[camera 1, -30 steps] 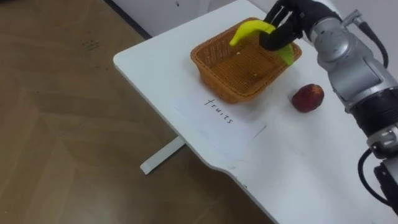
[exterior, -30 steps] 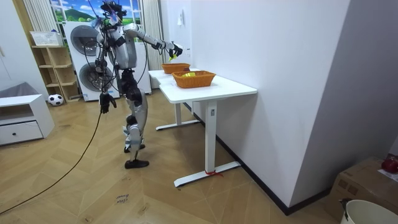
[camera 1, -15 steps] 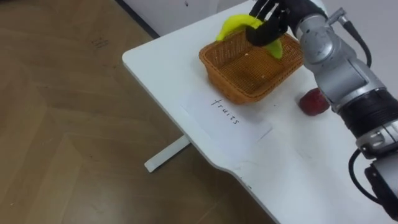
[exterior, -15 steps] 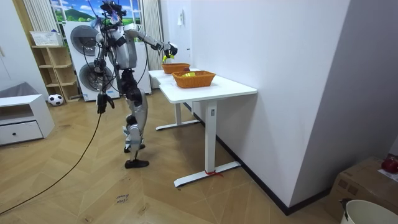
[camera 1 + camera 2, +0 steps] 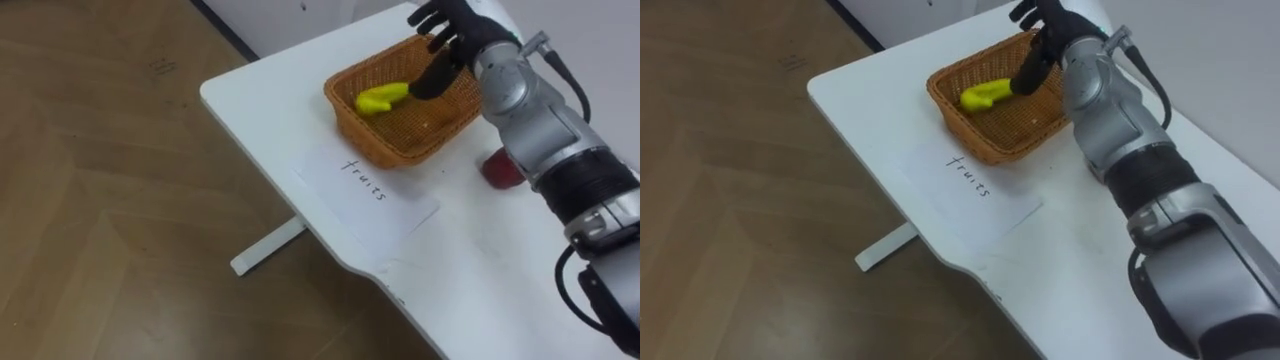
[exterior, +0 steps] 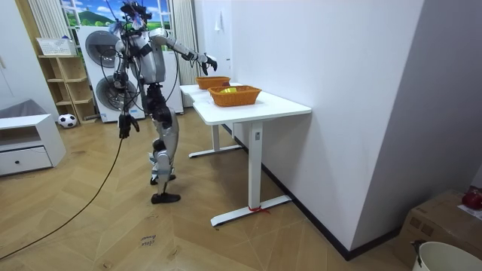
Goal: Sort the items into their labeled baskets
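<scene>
Banana, yellow and curved (image 5: pixel 382 97), now lies inside the brown woven basket (image 5: pixel 375 140), let go by the right hand (image 5: pixel 455 35) that held it above a moment ago. That hand's fingers are spread apart over the basket's far rim. A red apple (image 5: pixel 497 170) sits just right of the basket.

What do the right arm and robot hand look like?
Right arm: rounded silver-grey shells, a black band further down, thin dark cables alongside. Right robot hand: black all over, with slim fingers.
</scene>
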